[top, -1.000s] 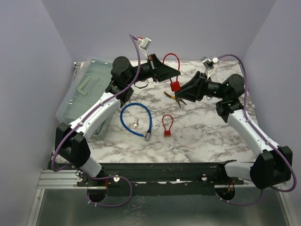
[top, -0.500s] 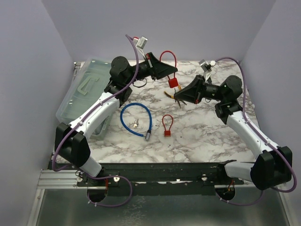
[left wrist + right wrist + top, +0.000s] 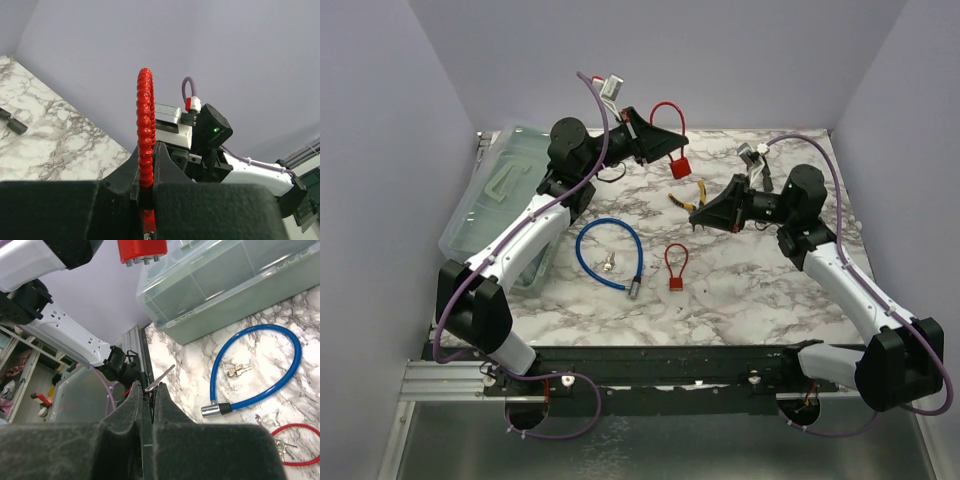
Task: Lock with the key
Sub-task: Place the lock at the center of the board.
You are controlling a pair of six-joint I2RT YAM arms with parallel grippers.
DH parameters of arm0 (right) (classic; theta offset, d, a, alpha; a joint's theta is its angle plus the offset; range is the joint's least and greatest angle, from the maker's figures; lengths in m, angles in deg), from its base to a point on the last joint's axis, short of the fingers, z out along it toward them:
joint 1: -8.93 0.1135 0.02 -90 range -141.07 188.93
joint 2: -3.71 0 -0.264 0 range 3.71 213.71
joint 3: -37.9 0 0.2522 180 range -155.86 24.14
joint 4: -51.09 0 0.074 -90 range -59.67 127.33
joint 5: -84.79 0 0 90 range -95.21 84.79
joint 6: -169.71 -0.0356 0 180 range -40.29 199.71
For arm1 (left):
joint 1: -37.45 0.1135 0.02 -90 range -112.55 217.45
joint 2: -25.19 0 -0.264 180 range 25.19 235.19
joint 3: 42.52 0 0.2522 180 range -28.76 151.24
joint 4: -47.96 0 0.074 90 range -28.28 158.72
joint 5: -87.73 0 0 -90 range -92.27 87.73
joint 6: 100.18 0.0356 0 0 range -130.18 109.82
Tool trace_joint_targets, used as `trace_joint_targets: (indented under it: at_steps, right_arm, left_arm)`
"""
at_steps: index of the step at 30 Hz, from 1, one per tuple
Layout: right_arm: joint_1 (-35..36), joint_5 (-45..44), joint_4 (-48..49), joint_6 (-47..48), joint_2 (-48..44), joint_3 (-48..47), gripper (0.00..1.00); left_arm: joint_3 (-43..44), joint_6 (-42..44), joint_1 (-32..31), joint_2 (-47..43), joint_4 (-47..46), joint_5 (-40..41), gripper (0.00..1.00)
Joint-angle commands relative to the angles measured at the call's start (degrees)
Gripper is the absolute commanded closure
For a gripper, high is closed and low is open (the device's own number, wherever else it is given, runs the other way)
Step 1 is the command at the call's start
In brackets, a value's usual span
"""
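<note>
My left gripper [image 3: 672, 143] is shut on the ribbed red cable loop [image 3: 145, 125] of a red padlock, held in the air at the back of the table. The lock body [image 3: 681, 168] hangs below the loop, and its underside [image 3: 142, 251] shows at the top of the right wrist view. My right gripper [image 3: 697, 216] is shut on a small silver key [image 3: 161, 378], whose blade sticks out past the fingertips. It hovers to the right of the lock body, nearer to me and apart from it.
Yellow-handled pliers [image 3: 691, 196] lie just behind the right gripper. A blue cable lock [image 3: 610, 250] with loose keys [image 3: 608, 263] inside its loop lies at centre left. A second red padlock [image 3: 675, 268] lies beside it. A clear plastic case [image 3: 500, 190] sits on the left.
The right gripper's jaws have closed on the key and pulled back a little toward me. The left gripper has carried the red padlock slightly left.
</note>
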Motion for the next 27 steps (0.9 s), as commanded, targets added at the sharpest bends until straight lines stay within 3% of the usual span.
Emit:
trace_joint_targets:
  at_steps: [1, 8, 14, 19, 27]
  right_arm:
    - [-0.3, -3.9, -10.3, 6.6, -1.9, -1.5, 1.00]
    - [-10.2, -5.2, -21.6, 14.7, -3.8, -0.2, 1.00]
    - [-21.1, -7.0, -29.8, 18.2, -4.8, 1.1, 1.00]
    - [-22.4, -11.0, -32.4, 19.9, -6.7, 0.6, 1.00]
    - [-22.7, -12.8, -31.7, 16.8, -5.3, 0.3, 1.00]
  left_arm:
    - [-3.4, 2.1, -0.4, -0.5, 0.8, -1.5, 1.00]
    - [-8.2, 8.8, -4.1, 1.6, 12.5, 2.0, 1.00]
    - [-9.6, 4.7, -11.0, 9.8, 13.6, 7.3, 1.00]
    - [-6.9, 0.0, -15.2, 18.3, 13.6, 9.4, 1.00]
    - [-6.8, -12.2, -16.9, 28.6, 13.5, 11.4, 1.00]
